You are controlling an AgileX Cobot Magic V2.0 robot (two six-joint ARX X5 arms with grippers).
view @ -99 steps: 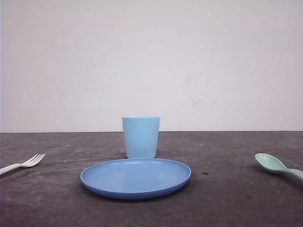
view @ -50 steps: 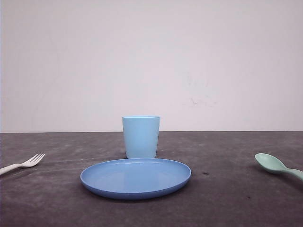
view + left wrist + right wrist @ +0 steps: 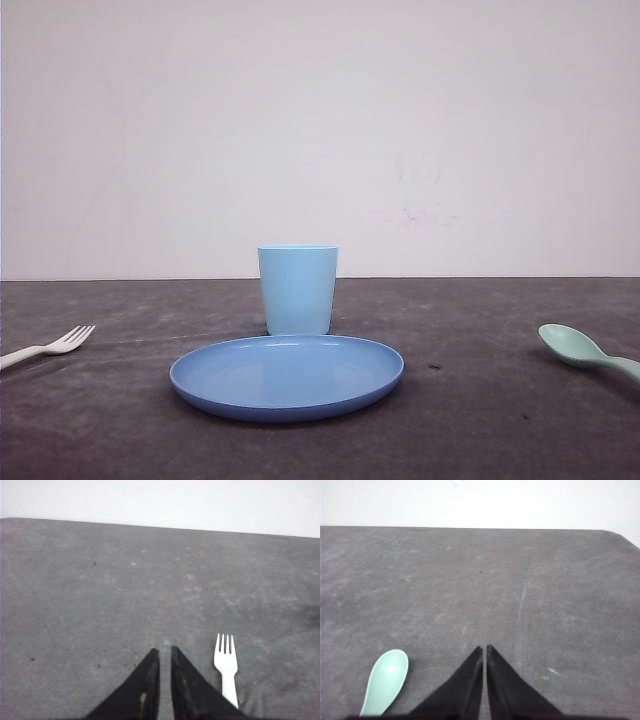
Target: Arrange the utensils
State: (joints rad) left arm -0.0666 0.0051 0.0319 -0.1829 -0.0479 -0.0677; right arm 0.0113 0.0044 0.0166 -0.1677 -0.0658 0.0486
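A small white fork [image 3: 48, 347] lies on the dark table at the far left, tines pointing toward the middle. The mint-green spoon [image 3: 585, 351] lies at the far right, bowl up. In the left wrist view the fork [image 3: 226, 666] rests just beside my left gripper [image 3: 163, 650], whose black fingers stand nearly together with a thin gap and nothing between them. In the right wrist view the spoon [image 3: 385, 679] lies a little off to the side of my right gripper [image 3: 484, 647], which is shut and empty.
A blue round plate [image 3: 286, 375] sits in the middle of the table near the front, with a light blue cup [image 3: 297, 289] upright just behind it. A white wall rises behind the table's far edge.
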